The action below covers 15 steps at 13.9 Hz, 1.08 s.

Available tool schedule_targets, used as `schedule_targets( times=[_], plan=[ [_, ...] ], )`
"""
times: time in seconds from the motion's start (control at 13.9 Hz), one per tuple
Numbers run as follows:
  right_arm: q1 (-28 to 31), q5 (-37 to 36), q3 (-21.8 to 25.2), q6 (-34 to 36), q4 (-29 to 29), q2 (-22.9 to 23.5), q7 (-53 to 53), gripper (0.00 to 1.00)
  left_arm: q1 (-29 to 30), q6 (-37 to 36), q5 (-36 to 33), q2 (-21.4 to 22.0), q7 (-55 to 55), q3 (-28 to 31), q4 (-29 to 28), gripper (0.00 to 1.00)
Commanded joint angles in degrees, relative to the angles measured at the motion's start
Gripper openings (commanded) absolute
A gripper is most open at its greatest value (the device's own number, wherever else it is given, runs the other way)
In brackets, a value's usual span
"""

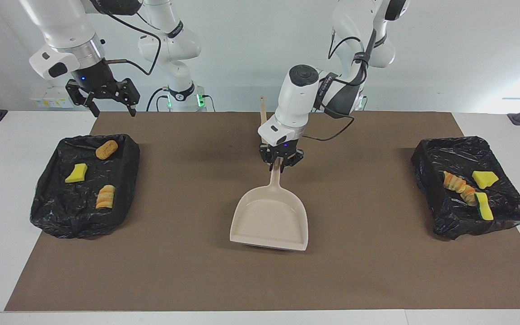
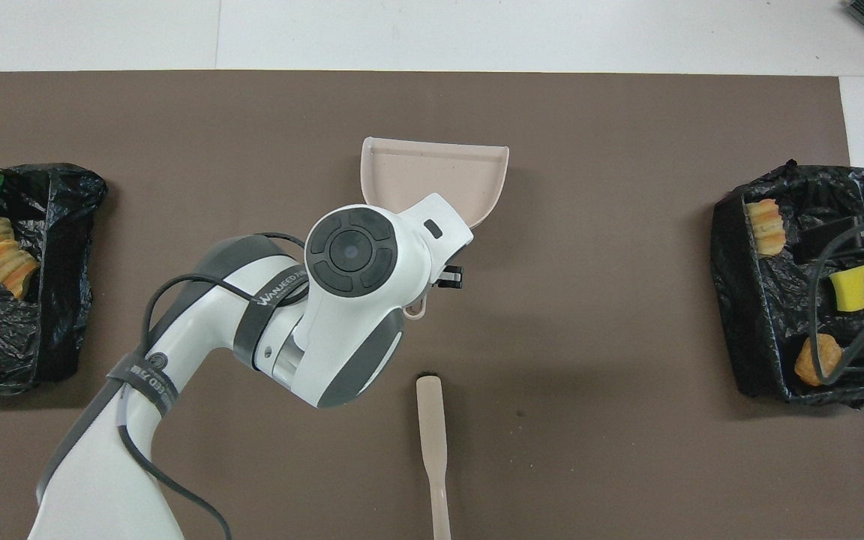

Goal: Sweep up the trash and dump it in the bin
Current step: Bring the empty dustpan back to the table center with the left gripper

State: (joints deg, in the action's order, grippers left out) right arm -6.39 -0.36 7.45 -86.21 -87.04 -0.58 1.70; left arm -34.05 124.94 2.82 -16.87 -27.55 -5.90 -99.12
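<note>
Six scraps of trash lie in two black-lined bins: three in the bin [image 1: 84, 185] at the right arm's end, a yellow sponge [image 1: 76, 173], an orange-brown lump [image 1: 106, 149] and a ridged beige lump [image 1: 105, 197]; three in the bin [image 1: 472, 187] at the left arm's end, among them a yellow-and-green sponge [image 1: 483, 206]. All look light and soft, squashy under a pinch, so sweeping suits them better than gripping. The left gripper [image 1: 280, 161] is clenched on the handle of the dustpan [image 1: 270, 220] at mid-mat, pan mouth at six o'clock in the facing view. The right gripper [image 1: 102, 95], fingers spread and empty, waits above its bin. The brush [image 2: 432, 450] lies nearer the robots. The left arm's band reads roughly "WANJEED".
</note>
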Motion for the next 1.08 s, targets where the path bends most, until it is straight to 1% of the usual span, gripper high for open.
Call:
schedule_targets(
  times=[0.0, 0.07, 0.22, 0.43, 0.51, 0.87, 0.94, 1.01],
  plan=[
    [0.0, 0.9, 0.0, -0.4, -0.1, -0.3, -0.9, 1.0, -2.1, 1.0, 1.0, -0.3, -0.8, 1.2, 0.4, 0.0],
    [0.2, 0.9, 0.0, -0.5, -0.1, -0.3, -0.9, 1.0, -2.3, 1.0, 1.0, -1.3, -1.1, 1.2, 0.2, 0.0],
    [0.5, 0.9, 0.0, -0.5, -0.1, -0.3, -0.9, 1.0, -3.0, 1.7, 1.0, -1.2, -3.1, 1.2, -1.5, 0.0],
    [0.5, 0.9, 0.0, -0.4, -0.1, -0.3, -0.9, 1.0, -3.5, 1.7, 0.8, -1.8, -7.3, 1.3, -1.6, 0.0],
    [0.5, 0.9, 0.0, -0.4, -0.1, -0.3, -0.9, 1.0, -4.0, 1.9, 0.4, -2.8, -7.3, 1.3, -1.6, 0.0],
    [0.5, 0.8, 0.0, -0.5, -0.1, -0.3, -0.9, 1.0, -4.0, 1.0, 0.3, -3.0, -7.4, 1.3, -1.8, 0.0],
    [0.5, 0.8, 0.0, -0.4, -0.1, -0.3, -0.9, 1.0, -4.0, 2.1, 0.4, -3.0, -8.2, 1.2, -1.8, 0.07],
    [0.5, 0.9, 0.0, -0.5, -0.1, -0.3, -0.9, 1.0, -4.0, 3.2, 1.0, -3.1, -12.6, 1.2, -1.7, 0.74]
  ],
)
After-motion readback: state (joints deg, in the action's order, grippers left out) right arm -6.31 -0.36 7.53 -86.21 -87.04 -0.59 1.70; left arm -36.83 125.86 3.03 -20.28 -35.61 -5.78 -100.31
